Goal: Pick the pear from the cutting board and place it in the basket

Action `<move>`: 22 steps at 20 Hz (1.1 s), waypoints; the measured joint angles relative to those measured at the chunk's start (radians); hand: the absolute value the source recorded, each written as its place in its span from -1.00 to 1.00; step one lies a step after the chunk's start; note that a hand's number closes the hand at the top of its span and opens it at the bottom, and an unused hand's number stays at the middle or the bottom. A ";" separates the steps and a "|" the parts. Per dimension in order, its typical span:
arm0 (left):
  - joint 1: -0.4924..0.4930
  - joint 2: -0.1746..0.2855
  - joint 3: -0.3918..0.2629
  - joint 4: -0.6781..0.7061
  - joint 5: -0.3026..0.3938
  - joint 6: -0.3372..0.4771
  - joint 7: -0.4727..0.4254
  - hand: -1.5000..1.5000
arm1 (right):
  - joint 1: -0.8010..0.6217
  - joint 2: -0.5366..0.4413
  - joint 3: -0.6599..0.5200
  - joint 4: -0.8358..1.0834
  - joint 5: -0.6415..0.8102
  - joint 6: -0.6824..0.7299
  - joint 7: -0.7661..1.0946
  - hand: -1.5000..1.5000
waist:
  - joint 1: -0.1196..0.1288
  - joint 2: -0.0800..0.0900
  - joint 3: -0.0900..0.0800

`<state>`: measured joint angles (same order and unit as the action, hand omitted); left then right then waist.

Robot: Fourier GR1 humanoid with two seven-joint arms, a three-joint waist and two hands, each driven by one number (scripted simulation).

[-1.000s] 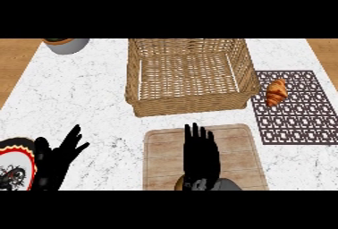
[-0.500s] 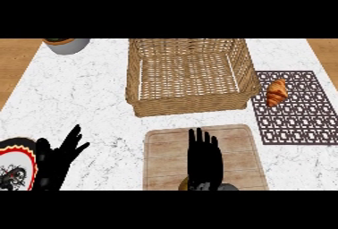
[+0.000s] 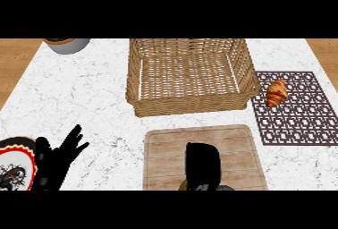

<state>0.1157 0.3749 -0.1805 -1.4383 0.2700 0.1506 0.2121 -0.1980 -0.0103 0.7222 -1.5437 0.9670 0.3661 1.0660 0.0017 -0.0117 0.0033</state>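
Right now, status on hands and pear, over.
Left hand open, resting lower left. Right hand fingers curled over pear on cutting board, mostly hidden. Basket dead ahead; croissant off right.

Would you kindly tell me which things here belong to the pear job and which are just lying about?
Job: wooden cutting board, woven wicker basket, right hand; pear mostly hidden beneath it.
Lying about: golden croissant, dark lattice mat, grey bowl, patterned round plate.

White marbled table [image 3: 86, 103], croissant [image 3: 276, 92] lying on a dark lattice mat [image 3: 297, 120] by the right edge, grey bowl [image 3: 66, 44] at the far left corner, patterned plate [image 3: 13, 161] at the left edge.
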 measured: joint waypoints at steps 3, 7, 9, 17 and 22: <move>-0.004 -0.008 0.001 0.016 -0.015 0.001 -0.008 0.00 | -0.002 -0.007 0.006 0.009 0.036 0.014 -0.026 1.00 | -0.001 -0.001 0.001; -0.007 -0.011 0.017 0.030 -0.020 -0.011 -0.020 0.00 | 0.009 -0.002 0.014 0.010 0.078 0.028 -0.044 1.00 | -0.001 -0.003 0.002; -0.012 -0.017 0.025 0.049 -0.026 -0.012 -0.034 0.00 | 0.010 -0.004 0.008 0.019 0.094 0.033 -0.061 1.00 | -0.002 -0.003 0.004; -0.059 -0.035 0.003 0.038 -0.040 -0.032 -0.008 0.00 | -0.191 -0.003 0.193 0.079 -0.018 -0.060 -0.025 1.00 | 0.058 0.012 0.000; -0.080 -0.044 -0.012 0.041 -0.045 -0.040 0.003 0.00 | -0.309 0.002 0.220 0.080 -0.068 -0.243 -0.019 1.00 | 0.082 0.017 0.002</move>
<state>0.0361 0.3304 -0.1922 -1.3976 0.2247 0.1104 0.2156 -0.5072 -0.0083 0.9424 -1.4633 0.8987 0.1236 1.0465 0.0841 0.0057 0.0054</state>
